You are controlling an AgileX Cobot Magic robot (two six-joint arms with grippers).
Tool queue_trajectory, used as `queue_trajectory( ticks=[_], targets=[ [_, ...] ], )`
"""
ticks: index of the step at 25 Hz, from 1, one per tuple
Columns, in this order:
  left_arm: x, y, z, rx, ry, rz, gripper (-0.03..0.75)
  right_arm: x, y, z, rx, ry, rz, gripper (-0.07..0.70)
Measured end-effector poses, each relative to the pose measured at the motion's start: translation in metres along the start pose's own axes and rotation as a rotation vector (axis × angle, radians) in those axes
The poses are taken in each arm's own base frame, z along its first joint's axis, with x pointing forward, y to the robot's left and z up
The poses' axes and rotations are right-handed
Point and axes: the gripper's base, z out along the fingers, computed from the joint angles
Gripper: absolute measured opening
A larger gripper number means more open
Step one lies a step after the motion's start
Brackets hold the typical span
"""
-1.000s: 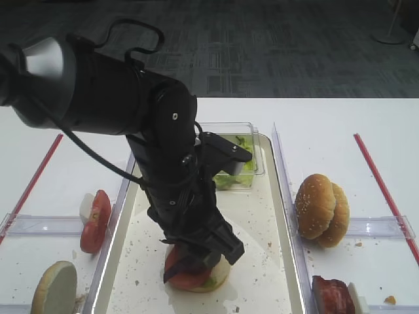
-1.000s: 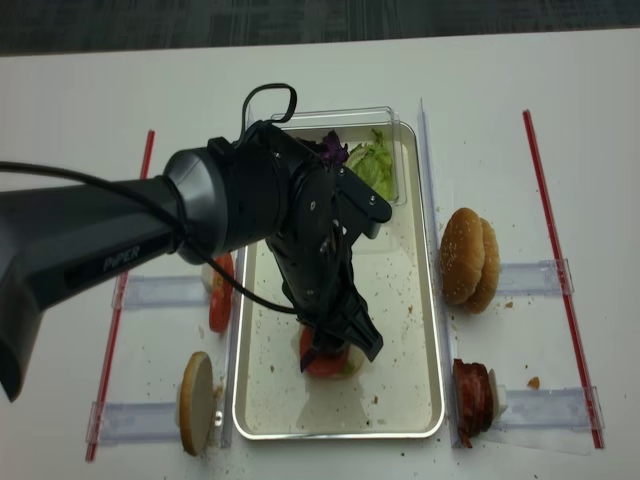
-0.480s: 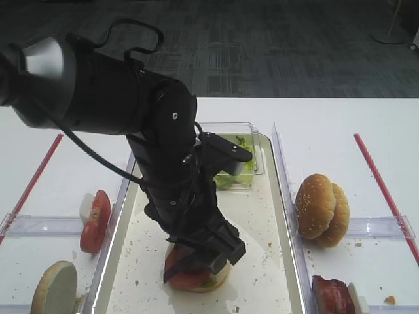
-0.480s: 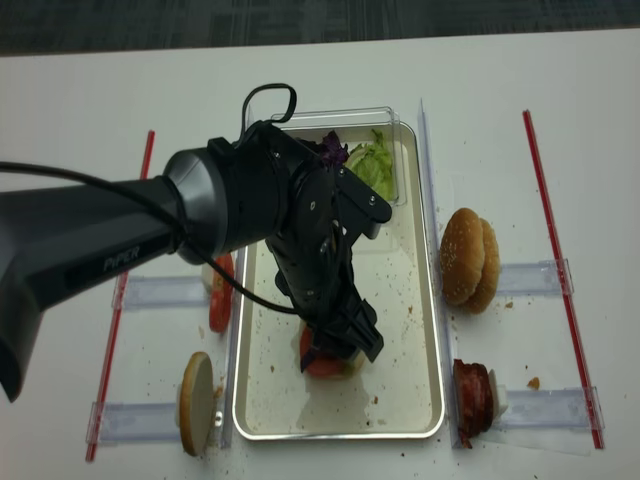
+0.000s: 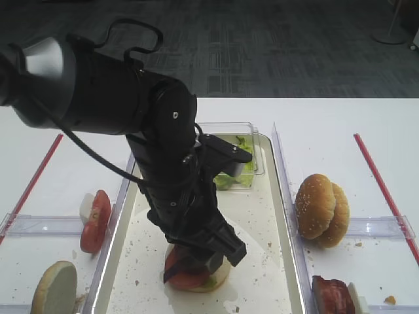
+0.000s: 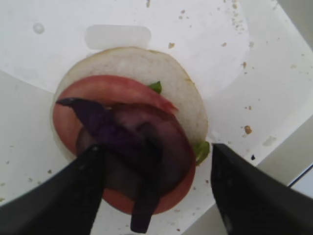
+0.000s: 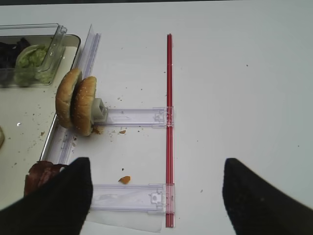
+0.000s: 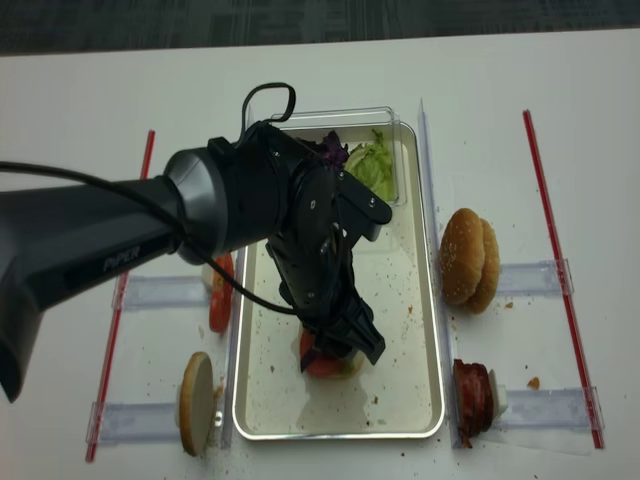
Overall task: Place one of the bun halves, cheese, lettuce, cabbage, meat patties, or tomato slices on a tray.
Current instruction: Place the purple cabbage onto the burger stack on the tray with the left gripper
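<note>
hovering over the tray (image 8: pixel 425 300), the left gripper (image 6: pixel 154 196) is seen with its jaws spread wide and nothing clamped between them. directly beneath it, a purple cabbage strip (image 6: pixel 110 134) is laid across a tomato slice (image 6: pixel 105 93) stacked on a bun half (image 6: pixel 146 68) in the tray's near half. the right gripper (image 7: pixel 154 196) is seen parted and empty.

Reaching down from ten o'clock, bulky black left arm (image 5: pixel 111 98), wrist bent steeply. Black left gripper (image 6: pixel 154 169) with jaws parted. Right gripper (image 7: pixel 156 196) spread wide at six o'clock.
</note>
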Motion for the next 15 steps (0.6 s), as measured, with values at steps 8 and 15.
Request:
queue_trajectory(
  ticks=[8, 15],
  targets=[
    [0.0000, 0.0000, 0.0000, 0.000, 0.000, 0.000, 0.423, 0.0000, 0.0000, 0.0000, 0.000, 0.000, 0.000, 0.571],
    [0.0000, 0.0001, 0.0000, -0.001, 0.000, -0.002, 0.496, 0.0000, 0.0000, 0.0000, 0.000, 0.000, 0.000, 0.571]
  ],
)
